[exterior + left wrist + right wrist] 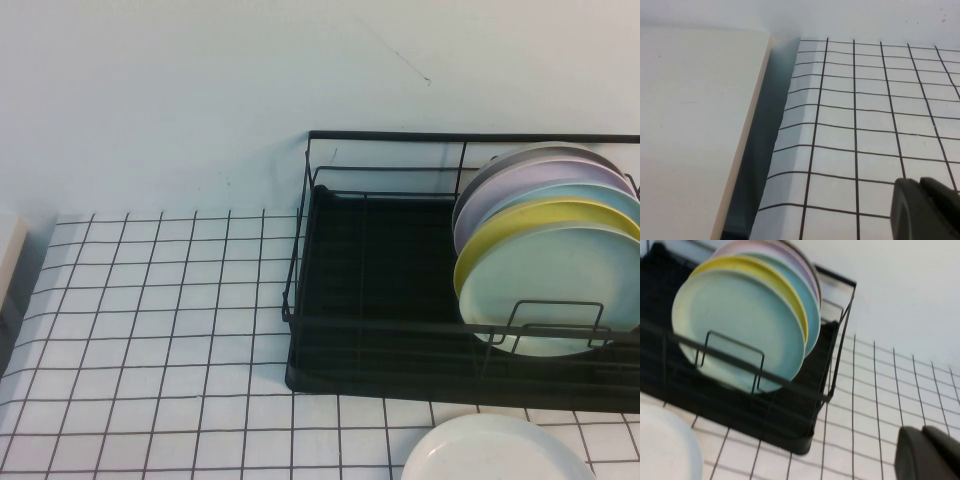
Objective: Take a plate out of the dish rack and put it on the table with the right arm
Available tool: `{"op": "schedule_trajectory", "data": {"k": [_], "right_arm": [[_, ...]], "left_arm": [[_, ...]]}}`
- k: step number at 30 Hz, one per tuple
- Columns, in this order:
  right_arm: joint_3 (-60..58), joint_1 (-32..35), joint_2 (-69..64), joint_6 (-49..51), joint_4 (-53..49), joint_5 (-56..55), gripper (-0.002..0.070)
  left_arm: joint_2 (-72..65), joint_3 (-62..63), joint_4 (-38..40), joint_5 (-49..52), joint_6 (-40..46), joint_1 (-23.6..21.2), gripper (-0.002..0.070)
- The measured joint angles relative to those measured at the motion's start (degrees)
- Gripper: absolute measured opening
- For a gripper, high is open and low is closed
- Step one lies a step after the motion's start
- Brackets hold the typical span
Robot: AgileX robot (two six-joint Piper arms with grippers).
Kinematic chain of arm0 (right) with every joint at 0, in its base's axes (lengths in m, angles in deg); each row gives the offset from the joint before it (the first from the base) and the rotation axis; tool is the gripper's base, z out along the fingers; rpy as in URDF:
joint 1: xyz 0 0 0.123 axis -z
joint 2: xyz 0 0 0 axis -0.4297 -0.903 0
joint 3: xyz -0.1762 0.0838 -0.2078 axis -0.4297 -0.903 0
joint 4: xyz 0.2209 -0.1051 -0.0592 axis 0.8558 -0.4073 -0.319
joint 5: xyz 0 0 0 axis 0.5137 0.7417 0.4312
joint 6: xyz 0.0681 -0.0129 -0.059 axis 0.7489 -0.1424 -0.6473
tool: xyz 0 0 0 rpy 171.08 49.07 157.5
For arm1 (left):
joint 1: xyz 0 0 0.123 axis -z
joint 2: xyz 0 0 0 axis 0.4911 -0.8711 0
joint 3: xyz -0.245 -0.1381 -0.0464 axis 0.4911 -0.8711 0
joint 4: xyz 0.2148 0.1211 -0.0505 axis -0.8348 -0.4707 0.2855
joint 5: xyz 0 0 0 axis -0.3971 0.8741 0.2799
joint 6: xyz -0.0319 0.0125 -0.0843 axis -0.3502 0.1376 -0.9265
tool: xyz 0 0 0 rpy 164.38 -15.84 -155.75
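Both jaws over table (150, 330); one plate (500, 452).

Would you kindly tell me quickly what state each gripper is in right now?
Left gripper: over the table near its edge, empty; open or closed cannot be told.
Right gripper: beside the dish rack, empty; open or closed cannot be told.

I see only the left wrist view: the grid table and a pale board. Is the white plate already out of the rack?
Observer: Yes. The white plate lies flat on the table, in front of the dish rack.
Operator: What stands in the rack?
Observer: Upright plates at its right end: a mint-green plate in front, a yellow plate behind it.
Operator: My left gripper hangs by the table's edge. And the right one?
Observer: The right gripper hangs above the table near the rack's corner, apart from the white plate.
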Motion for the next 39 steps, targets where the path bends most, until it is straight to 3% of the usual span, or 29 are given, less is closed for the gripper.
{"op": "schedule_trajectory", "data": {"k": [3, 7, 10, 19, 39], "right_arm": [[-4.89, 0.00, 1.79, 2.75, -0.23, -7.60, -0.0002], [-19.17, 0.00, 5.19, 7.85, -2.39, -26.45, -0.0002], [-28.36, 0.00, 8.45, 12.09, -4.43, -31.47, -0.0002], [-40.59, 0.00, 14.69, 18.48, -7.75, -31.67, -0.0002], [-40.69, 0.00, 14.78, 19.67, -7.75, -31.34, -0.0002]], "left_arm": [[0.00, 0.00, 0.00, 0.00, 0.00, 0.00, -0.0004], [0.00, 0.00, 0.00, 0.00, 0.00, 0.00, -0.0004], [0.00, 0.00, 0.00, 0.00, 0.00, 0.00, -0.0004], [0.00, 0.00, 0.00, 0.00, 0.00, 0.00, -0.0004], [0.00, 0.00, 0.00, 0.00, 0.00, 0.00, -0.0004]]}}
